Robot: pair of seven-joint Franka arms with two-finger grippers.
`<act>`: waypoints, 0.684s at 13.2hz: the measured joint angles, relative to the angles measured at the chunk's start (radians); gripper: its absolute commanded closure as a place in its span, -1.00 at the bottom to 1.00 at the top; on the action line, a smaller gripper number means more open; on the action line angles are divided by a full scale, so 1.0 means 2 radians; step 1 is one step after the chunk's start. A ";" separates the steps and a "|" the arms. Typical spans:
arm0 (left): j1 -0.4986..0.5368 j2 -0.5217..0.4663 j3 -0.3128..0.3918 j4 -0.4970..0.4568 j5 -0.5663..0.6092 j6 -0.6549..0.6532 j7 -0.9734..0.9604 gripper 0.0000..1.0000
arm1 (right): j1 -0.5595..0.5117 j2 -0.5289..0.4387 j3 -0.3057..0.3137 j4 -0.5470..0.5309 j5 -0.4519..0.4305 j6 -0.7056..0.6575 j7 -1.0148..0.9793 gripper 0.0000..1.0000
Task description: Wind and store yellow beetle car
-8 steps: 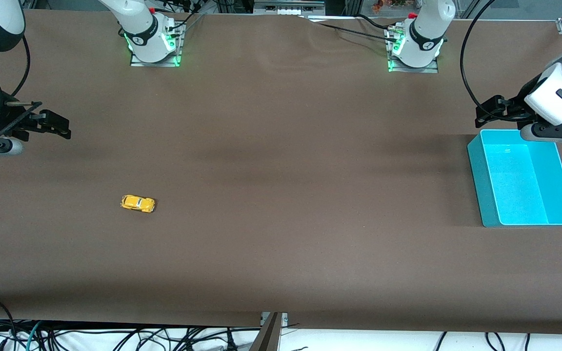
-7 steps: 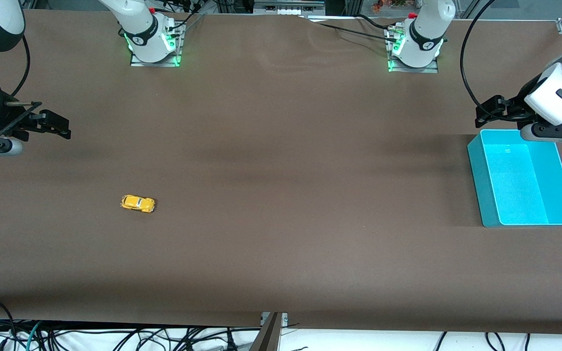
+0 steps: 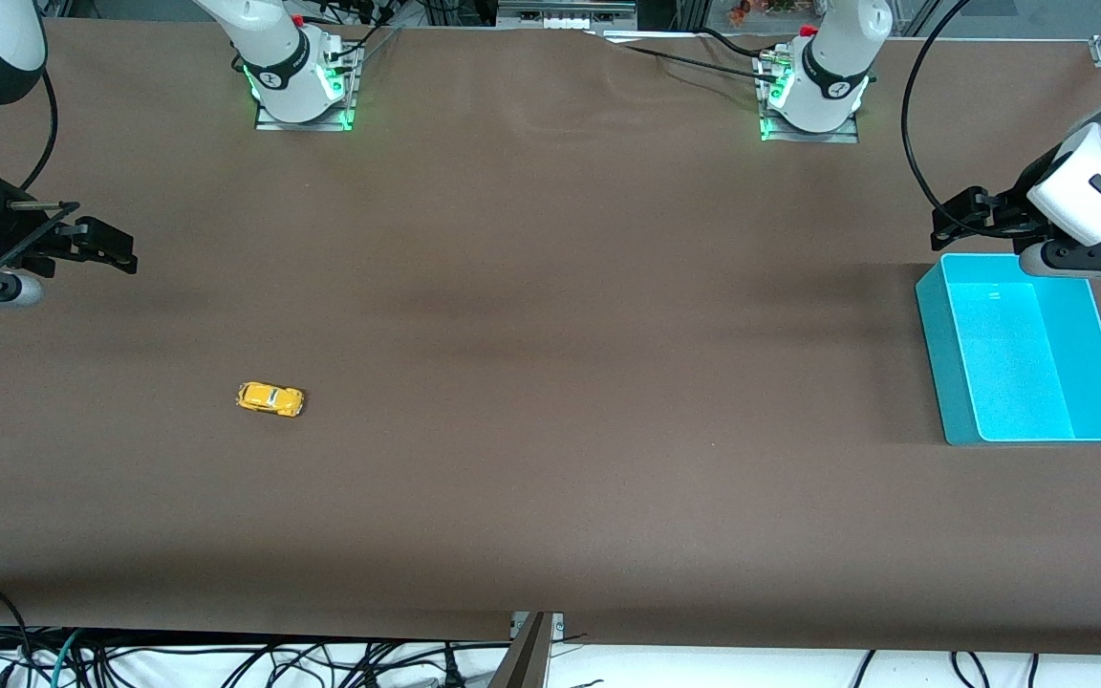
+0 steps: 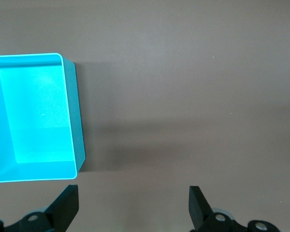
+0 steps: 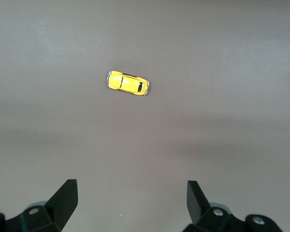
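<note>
The yellow beetle car point(image 3: 269, 398) stands on its wheels on the brown table, toward the right arm's end; it also shows in the right wrist view point(image 5: 128, 83). My right gripper point(image 3: 111, 247) hangs open and empty above the table, apart from the car; its own view shows the jaws point(image 5: 132, 200) wide apart over bare table. The turquoise bin point(image 3: 938, 354) sits empty at the left arm's end. My left gripper point(image 3: 960, 215) hangs open and empty high above the table near the bin's edge that lies farther from the front camera; in its own view point(image 4: 134, 203) the bin point(image 4: 76, 121) lies beside it.
Both arm bases point(image 3: 302, 91) point(image 3: 813, 96) stand along the table edge farthest from the front camera. Cables hang below the table's near edge point(image 3: 531, 631). Brown table surface lies between the car and the bin.
</note>
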State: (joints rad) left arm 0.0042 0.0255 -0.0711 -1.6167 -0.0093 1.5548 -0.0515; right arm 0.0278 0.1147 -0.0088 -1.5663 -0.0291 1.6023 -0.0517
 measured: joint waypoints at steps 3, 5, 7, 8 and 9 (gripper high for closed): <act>0.000 0.000 0.000 0.000 0.000 0.000 0.000 -1.00 | 0.000 0.000 0.000 0.000 0.000 0.000 0.000 -1.00; 0.000 0.000 0.000 0.000 0.000 0.000 0.000 -1.00 | 0.000 0.000 0.000 0.000 0.000 0.000 0.000 -1.00; 0.000 0.000 0.000 0.000 0.000 0.000 0.000 -1.00 | 0.000 0.003 0.000 0.000 0.000 0.000 0.000 -1.00; 0.000 0.000 0.000 0.000 0.000 0.000 0.000 -1.00 | 0.000 0.008 0.000 0.000 0.000 -0.001 0.000 -1.00; 0.000 0.000 0.000 0.000 0.000 0.000 0.000 -1.00 | 0.000 0.014 0.000 0.000 0.000 -0.001 0.000 -1.00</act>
State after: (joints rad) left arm 0.0042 0.0259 -0.0711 -1.6167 -0.0093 1.5548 -0.0515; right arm 0.0277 0.1429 -0.0087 -1.5669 -0.0290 1.6002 -0.0516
